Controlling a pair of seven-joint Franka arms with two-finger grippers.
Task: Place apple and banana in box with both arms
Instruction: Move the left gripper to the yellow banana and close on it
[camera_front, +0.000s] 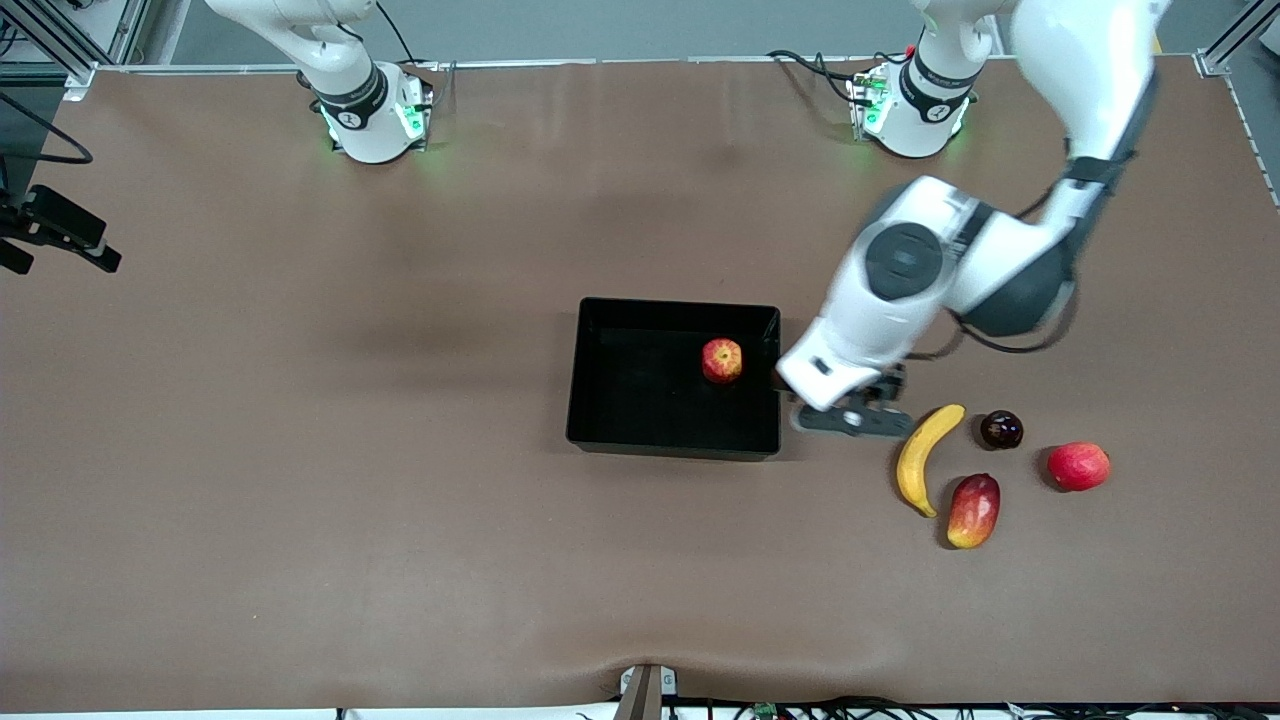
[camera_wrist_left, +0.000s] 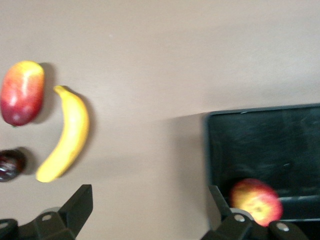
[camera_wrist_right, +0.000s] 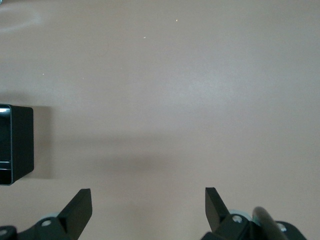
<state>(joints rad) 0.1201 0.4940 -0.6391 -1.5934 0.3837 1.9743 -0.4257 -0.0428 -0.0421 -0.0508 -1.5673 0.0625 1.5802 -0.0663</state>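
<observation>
The apple (camera_front: 722, 360) lies in the black box (camera_front: 640, 400), near the wall toward the left arm's end; it also shows in the left wrist view (camera_wrist_left: 256, 200) inside the box (camera_wrist_left: 260, 140). The banana (camera_front: 925, 455) lies on the table beside the box, toward the left arm's end, and shows in the left wrist view (camera_wrist_left: 67, 135). My left gripper (camera_front: 850, 420) is open and empty over the bare table between box and banana (camera_wrist_left: 150, 197). My right gripper (camera_wrist_right: 147, 200) is open and empty over bare table, with a corner of the box (camera_wrist_right: 15, 145) in view.
A red-and-yellow mango-like fruit (camera_front: 973, 510) lies just nearer the front camera than the banana. A small dark round fruit (camera_front: 1001, 429) and a pinkish-red round fruit (camera_front: 1078, 466) lie beside the banana toward the left arm's end.
</observation>
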